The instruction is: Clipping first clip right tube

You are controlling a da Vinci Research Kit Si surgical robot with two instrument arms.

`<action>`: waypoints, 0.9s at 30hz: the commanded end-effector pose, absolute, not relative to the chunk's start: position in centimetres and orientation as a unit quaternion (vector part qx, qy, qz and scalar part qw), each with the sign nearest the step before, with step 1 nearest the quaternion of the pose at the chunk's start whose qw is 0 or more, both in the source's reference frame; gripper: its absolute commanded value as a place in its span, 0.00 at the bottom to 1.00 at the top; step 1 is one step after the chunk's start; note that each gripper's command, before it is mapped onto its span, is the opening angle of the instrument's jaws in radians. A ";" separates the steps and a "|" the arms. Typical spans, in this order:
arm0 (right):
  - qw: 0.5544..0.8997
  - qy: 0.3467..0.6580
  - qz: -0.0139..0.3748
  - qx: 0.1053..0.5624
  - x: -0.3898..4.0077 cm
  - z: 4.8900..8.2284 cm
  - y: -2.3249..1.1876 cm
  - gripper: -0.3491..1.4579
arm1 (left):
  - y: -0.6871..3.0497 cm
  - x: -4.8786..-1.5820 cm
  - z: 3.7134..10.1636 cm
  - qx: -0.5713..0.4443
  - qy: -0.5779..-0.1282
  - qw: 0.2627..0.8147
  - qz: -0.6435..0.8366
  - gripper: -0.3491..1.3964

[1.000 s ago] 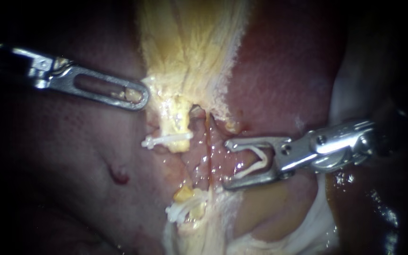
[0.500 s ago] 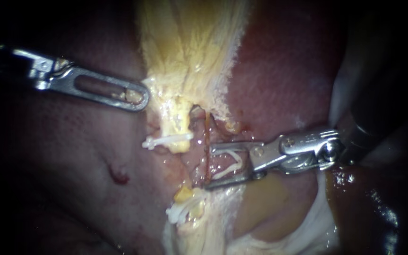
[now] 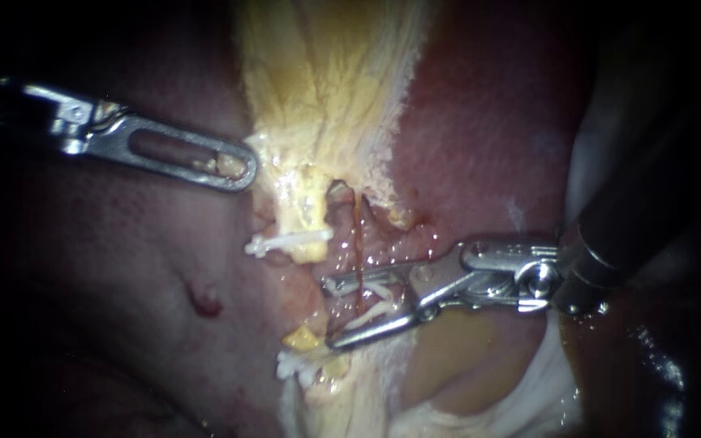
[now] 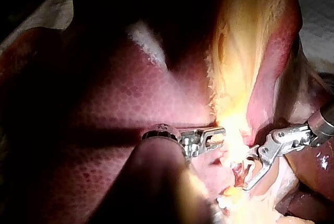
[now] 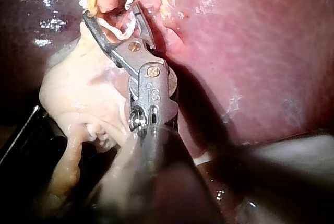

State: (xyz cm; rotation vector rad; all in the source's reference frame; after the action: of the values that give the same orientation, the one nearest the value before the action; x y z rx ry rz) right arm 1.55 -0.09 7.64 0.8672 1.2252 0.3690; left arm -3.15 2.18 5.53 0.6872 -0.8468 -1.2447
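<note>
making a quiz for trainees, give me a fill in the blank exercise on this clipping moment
1. The right instrument holds a white ____ in its jaws.
2. A thin reddish ____ runs between those jaws.
3. The dark red organ around the site is the ____.
4. The placed clip on the yellowish tube nearby is ____, not open.
Missing words: clip; tube; liver; closed

Mottled red liver [image 3: 480,146], white clip [image 3: 373,311]
</note>
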 end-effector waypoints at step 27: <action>0.713 0.549 0.168 0.403 1.49 7.64 -0.17 0.46 | 2.17 -3.15 5.56 0.305 -0.377 0.677 -0.553 0.00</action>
State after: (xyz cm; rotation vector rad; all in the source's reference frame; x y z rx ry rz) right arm 1.48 -0.17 7.64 0.8924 1.2161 0.3715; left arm -3.15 2.17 5.56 0.6856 -0.8467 -1.2438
